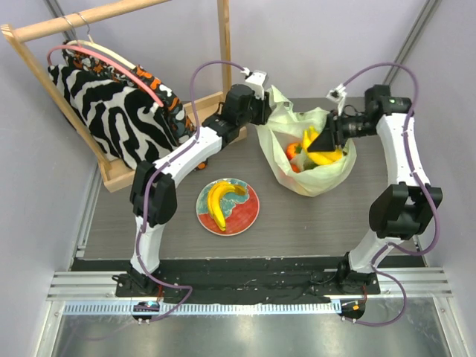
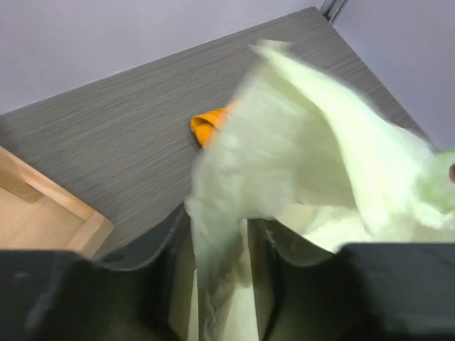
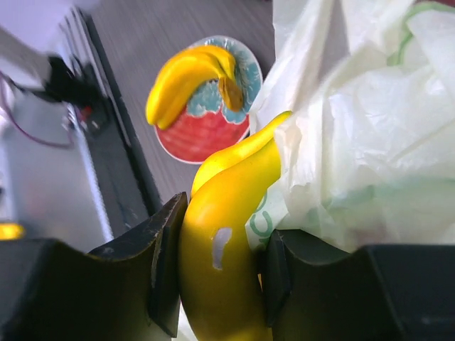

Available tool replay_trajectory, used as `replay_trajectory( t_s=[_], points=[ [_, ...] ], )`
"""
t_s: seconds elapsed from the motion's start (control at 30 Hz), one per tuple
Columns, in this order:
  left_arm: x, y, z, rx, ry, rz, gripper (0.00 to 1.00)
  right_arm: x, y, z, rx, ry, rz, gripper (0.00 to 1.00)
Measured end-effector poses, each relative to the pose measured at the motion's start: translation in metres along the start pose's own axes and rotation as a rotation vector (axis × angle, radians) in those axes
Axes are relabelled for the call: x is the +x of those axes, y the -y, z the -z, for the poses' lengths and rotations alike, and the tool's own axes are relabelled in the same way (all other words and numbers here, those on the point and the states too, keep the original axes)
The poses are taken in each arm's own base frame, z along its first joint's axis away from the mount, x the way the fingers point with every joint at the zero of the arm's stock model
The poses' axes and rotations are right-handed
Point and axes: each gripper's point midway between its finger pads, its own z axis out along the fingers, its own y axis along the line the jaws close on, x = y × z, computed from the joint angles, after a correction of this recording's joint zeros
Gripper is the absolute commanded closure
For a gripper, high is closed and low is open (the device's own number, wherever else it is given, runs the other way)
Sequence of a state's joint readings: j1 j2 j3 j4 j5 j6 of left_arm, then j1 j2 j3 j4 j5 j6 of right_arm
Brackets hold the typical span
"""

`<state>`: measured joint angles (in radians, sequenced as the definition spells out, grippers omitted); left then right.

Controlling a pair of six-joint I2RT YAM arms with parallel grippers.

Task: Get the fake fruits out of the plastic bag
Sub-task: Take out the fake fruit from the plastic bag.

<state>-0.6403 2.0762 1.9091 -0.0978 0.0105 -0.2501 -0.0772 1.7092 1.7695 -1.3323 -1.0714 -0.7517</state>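
Left fingers open around the plastic bag; right fingers clamp a banana; the bag's green print is unreadable.

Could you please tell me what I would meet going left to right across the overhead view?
Striped cloth → plate holding bananas → plastic bag, where the right claw grips another banana bunch.

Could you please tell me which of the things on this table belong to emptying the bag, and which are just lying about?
Part of the job:
plastic bag, between the opening left fingers
bananas, held in the right fingers
orange-red fruits in the bag
second banana bunch, on the plate

Just lying about:
wooden rack
zebra-print fabric hung on it
small orange item behind the bag
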Motion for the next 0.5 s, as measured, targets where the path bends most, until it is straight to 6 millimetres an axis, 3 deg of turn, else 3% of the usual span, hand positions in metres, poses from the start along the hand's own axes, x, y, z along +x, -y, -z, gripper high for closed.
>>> replay_trajectory(
  t_s=[0.03,0.07,0.2,0.3,0.4,0.5],
  points=[
    [0.001,-0.001,0.000,0.003,-0.003,-0.006,0.41,-0.002,0.004,0.008,0.006,0.033,-0.066,0.64],
    [0.003,-0.001,0.001,0.007,-0.008,-0.007,0.26,-0.004,0.010,0.014,0.010,0.065,-0.123,0.64],
    [0.004,-0.005,0.005,0.016,-0.025,0.011,0.22,-0.004,0.033,0.026,0.027,0.119,-0.251,0.64],
    [-0.004,0.004,0.019,0.090,-0.048,0.045,0.20,-0.001,0.036,0.022,0.017,0.110,-0.278,0.64],
    [-0.035,0.028,0.054,0.260,-0.029,0.122,0.24,-0.001,0.033,0.020,0.007,0.105,-0.276,0.64],
    [-0.071,0.062,0.104,0.455,0.024,0.189,0.22,-0.001,0.031,0.018,-0.003,0.103,-0.267,0.64]
  ],
)
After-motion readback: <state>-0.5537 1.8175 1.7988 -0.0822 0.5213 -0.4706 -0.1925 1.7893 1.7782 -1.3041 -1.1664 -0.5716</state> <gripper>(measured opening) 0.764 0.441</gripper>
